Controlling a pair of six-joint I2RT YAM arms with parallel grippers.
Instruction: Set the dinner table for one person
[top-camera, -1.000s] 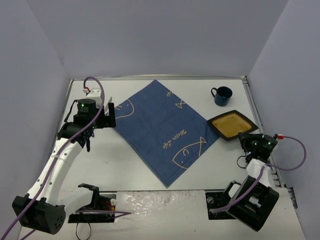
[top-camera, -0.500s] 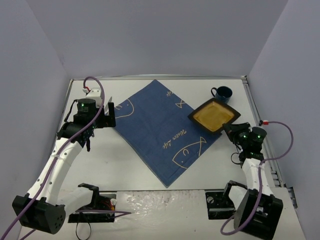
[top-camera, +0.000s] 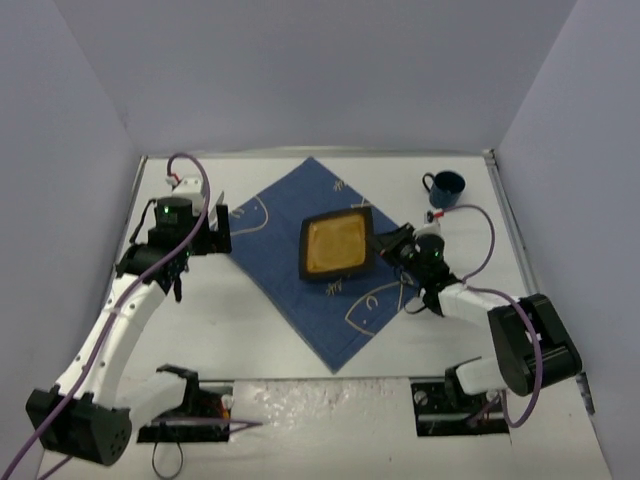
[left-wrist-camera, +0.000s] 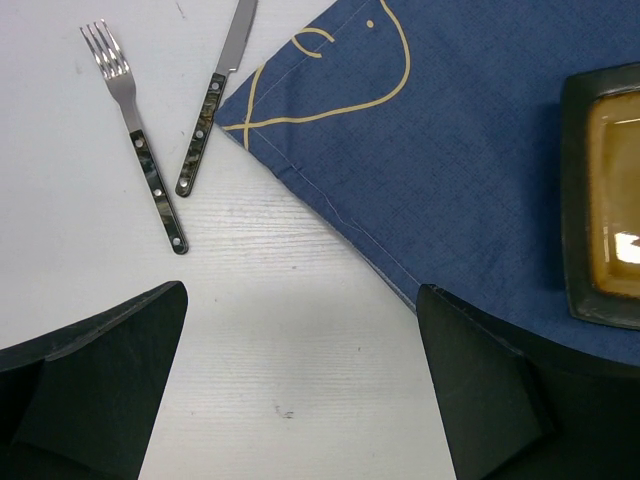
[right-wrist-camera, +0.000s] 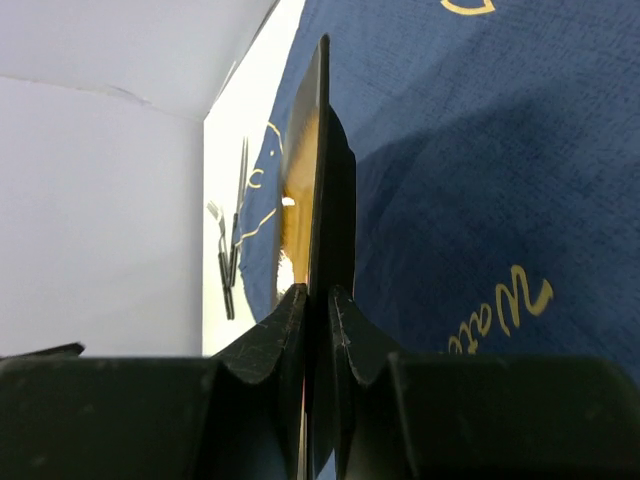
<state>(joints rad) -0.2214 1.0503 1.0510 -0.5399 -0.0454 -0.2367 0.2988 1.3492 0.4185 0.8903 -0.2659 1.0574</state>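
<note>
My right gripper (top-camera: 381, 243) is shut on the rim of a square dark plate with a yellow inside (top-camera: 336, 246), held over the middle of the blue fish-print cloth (top-camera: 275, 250). In the right wrist view the plate (right-wrist-camera: 322, 150) stands edge-on between my fingers (right-wrist-camera: 285, 325). My left gripper (top-camera: 222, 228) is open and empty at the cloth's left corner, above the white dinner table (top-camera: 240, 330). In the left wrist view a fork (left-wrist-camera: 140, 150) and a knife (left-wrist-camera: 215, 95) lie on the table (left-wrist-camera: 290, 380) beside the cloth (left-wrist-camera: 450, 150); the plate's edge (left-wrist-camera: 605, 190) shows at the right.
A dark blue mug (top-camera: 444, 190) stands at the back right of the table. Grey walls close the table on three sides. The arm bases sit at the near edge.
My right arm has carried the plate from the table's right side leftward to over the middle of the cloth. The left arm has not moved.
</note>
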